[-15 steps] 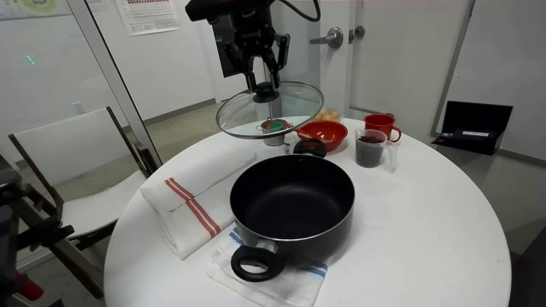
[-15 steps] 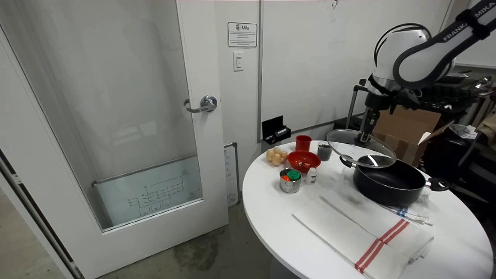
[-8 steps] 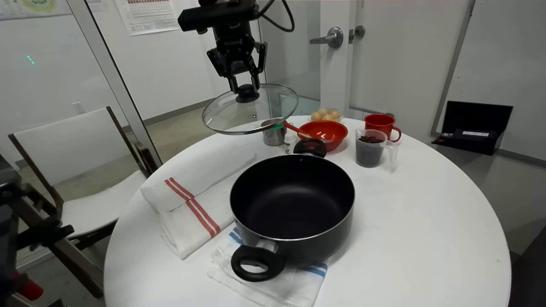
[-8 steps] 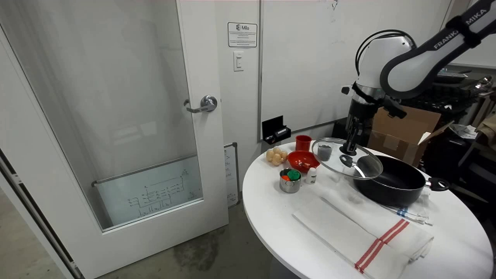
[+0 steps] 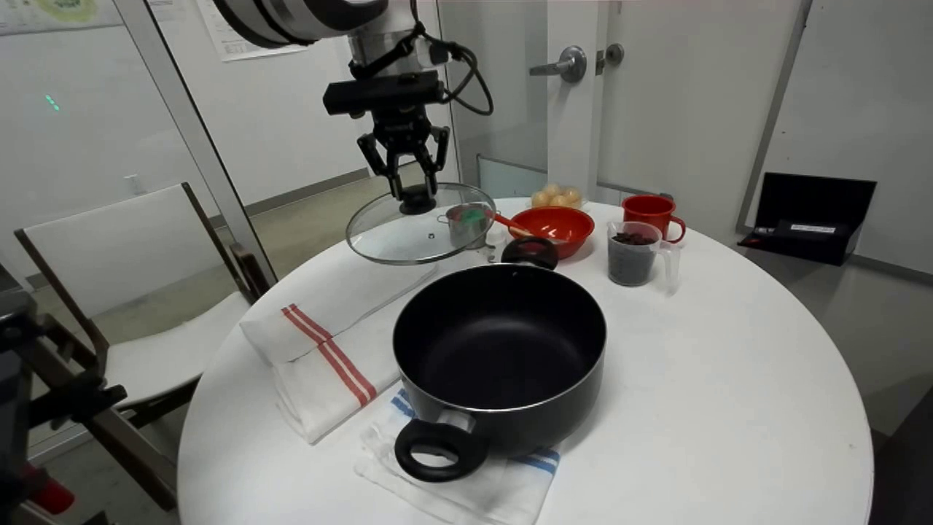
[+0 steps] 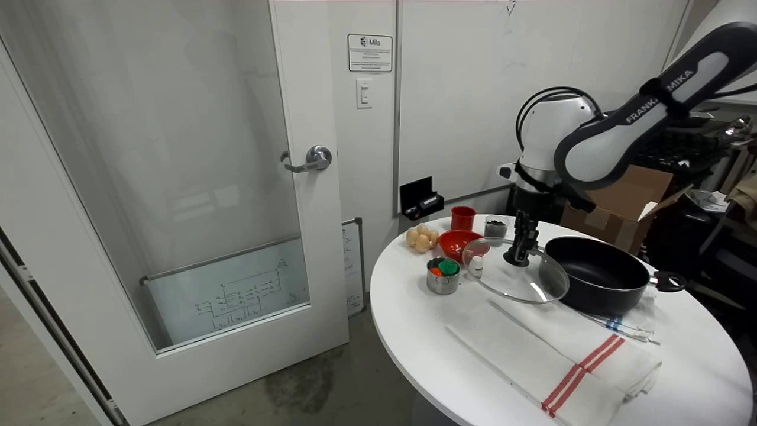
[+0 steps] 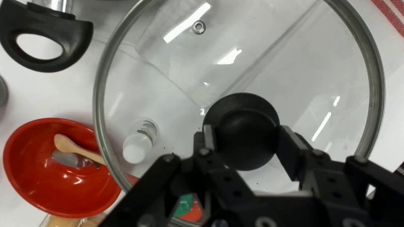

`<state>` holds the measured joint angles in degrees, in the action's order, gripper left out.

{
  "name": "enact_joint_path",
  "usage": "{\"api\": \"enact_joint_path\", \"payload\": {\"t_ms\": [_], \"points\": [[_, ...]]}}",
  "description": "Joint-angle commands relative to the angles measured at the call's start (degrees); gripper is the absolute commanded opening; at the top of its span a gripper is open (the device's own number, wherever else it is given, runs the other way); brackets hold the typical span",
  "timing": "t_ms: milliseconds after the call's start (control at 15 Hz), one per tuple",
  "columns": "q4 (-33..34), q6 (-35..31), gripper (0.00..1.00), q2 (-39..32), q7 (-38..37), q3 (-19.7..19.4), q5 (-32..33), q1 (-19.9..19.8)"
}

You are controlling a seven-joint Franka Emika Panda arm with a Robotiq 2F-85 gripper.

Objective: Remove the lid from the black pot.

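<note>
My gripper (image 5: 415, 191) is shut on the black knob of the lid (image 5: 386, 235), with one finger on each side of the knob. It also shows in an exterior view (image 6: 520, 255) and in the wrist view (image 7: 247, 138). The clear glass lid with its metal rim (image 7: 100, 91) is in the air beside the pot, over the table near the end of the striped towel. The black pot (image 5: 554, 419) stands uncovered; its inside looks empty in both exterior views (image 6: 585, 291). In the wrist view only its loop handle (image 7: 74, 37) and a sliver of it show.
A red bowl (image 5: 576, 227) with a spoon, a steel cup (image 6: 442, 283) with green and orange contents, and a white bottle (image 7: 137, 148) stand close to the lid. The bottle shows through the glass. A measuring cup (image 5: 631, 259), a red mug (image 5: 647, 211) and towels (image 6: 550, 361) share the table.
My gripper has carried the lid away from the pot, toward the steel cup and the striped towel, and then lowered it closer to the table. The pot has not moved.
</note>
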<state>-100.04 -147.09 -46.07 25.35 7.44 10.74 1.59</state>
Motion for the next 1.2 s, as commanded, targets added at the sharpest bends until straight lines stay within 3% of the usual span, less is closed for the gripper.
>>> {"api": "enact_joint_path", "payload": {"t_ms": [0,533,1133], "points": [[6.38,1.58,0.25,-5.17,0.42,-0.38,1.31,0.89],[13.74,1.96,0.25,-14.04,-1.28,-2.42,1.79,1.92],[15.44,1.19,0.25,-17.71,-2.9,-2.16,0.98,2.33]]}}
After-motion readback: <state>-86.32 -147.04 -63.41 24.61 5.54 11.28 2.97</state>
